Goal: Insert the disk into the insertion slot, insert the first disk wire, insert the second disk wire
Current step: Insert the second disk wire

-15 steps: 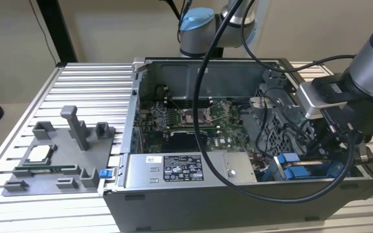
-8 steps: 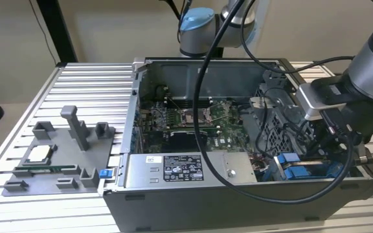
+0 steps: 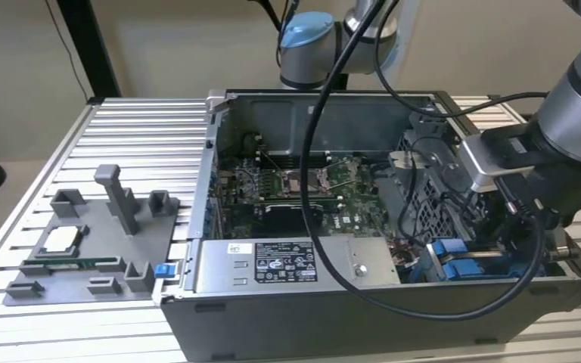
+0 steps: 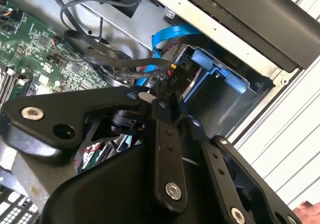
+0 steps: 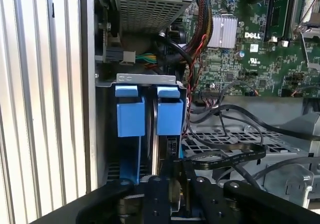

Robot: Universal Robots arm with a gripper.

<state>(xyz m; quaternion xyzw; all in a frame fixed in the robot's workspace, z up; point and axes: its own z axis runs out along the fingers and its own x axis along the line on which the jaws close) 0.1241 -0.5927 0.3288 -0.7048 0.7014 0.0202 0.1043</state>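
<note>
In the exterior view, the arm reaches into the open computer case (image 3: 270, 318) on the bench (image 3: 119, 151), at lower right by the blue-railed insertion slot (image 3: 450, 261). In the second wrist view, the hand (image 4: 172, 87) sits against a black wire connector (image 4: 170, 77) at the disk (image 4: 192, 82); whether its fingers grip it I cannot tell. In the first wrist view, the disk (image 5: 155, 139) stands on edge in the slot between blue tabs.

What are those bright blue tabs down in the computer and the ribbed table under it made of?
The bright blue tabs look like moulded plastic: even colour, matt sheen, rounded edges. The ribbed silver table looks like extruded aluminium, judging by its long straight grooves and dull metallic shine, though another light metal is possible.
</note>
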